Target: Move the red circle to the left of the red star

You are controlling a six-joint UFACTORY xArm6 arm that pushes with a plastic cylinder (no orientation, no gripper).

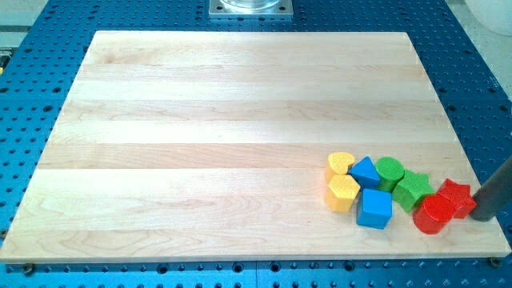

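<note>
The red circle lies near the board's lower right corner, touching the red star just above and to the right of it. My tip is at the view's right edge, right of the red star and close against it. The rod rises to the upper right and leaves the view.
A cluster sits left of the red blocks: green star, green circle, blue block, blue cube, yellow heart, yellow hexagon. The wooden board rests on a blue perforated table. The board's right edge is near my tip.
</note>
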